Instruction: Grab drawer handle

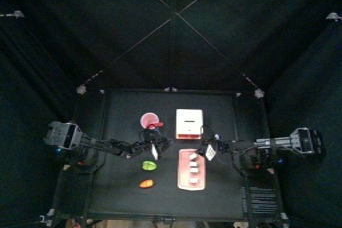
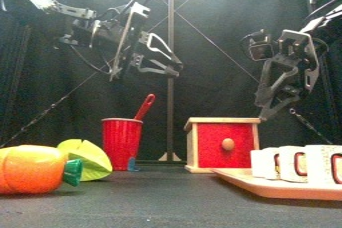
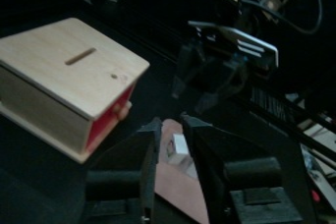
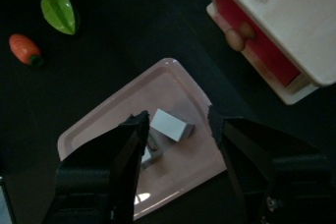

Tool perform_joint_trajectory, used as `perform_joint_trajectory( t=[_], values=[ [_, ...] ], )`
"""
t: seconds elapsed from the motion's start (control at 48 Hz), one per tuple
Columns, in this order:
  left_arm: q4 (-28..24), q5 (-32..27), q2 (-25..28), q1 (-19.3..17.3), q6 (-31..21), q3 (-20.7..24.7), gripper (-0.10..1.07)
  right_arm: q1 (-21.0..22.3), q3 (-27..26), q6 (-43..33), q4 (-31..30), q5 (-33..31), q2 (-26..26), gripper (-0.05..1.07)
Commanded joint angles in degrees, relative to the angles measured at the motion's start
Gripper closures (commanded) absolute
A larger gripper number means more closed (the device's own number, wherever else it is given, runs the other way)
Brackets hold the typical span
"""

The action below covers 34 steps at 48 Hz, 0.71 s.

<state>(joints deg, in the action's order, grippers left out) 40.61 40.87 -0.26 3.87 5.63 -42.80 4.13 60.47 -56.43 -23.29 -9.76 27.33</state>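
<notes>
Right pincer jaws apart, empty, pink tray below it, left pincer apart

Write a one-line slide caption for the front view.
Both open grippers, left and right, hang above the table; the drawer handle sits ungrasped on the drawer's red face.

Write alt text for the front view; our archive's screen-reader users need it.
A small drawer unit with a red face and round drawer handle sits mid-table, untouched. The left gripper and right gripper hang open above. A red cup and toy fruit stand left, a pink tray right.
</notes>
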Motion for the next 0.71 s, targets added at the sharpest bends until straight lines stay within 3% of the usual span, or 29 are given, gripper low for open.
perform_joint_trajectory(
  t=[0.0, 0.229, 0.479, 0.688],
  values=[
    [-0.4, 0.4, 1.0, -2.6, 0.0, 3.3, 0.38, 0.2, -0.4, -0.1, 0.1, 0.2, 0.1, 0.17],
    [1.0, -1.5, 5.3, -8.8, -0.1, 9.1, 0.41, 0.9, -0.2, -0.3, 5.8, 1.5, 1.5, 0.17],
    [1.4, -17.1, 9.3, -14.9, 0.4, 17.8, 0.41, 3.9, 1.1, -0.3, 12.0, 7.2, 4.3, 0.17],
    [-4.1, -22.4, 11.4, -18.0, 0.4, 20.2, 0.41, 7.0, 0.7, -0.3, 15.6, 8.9, 5.7, 0.17]
  ],
)
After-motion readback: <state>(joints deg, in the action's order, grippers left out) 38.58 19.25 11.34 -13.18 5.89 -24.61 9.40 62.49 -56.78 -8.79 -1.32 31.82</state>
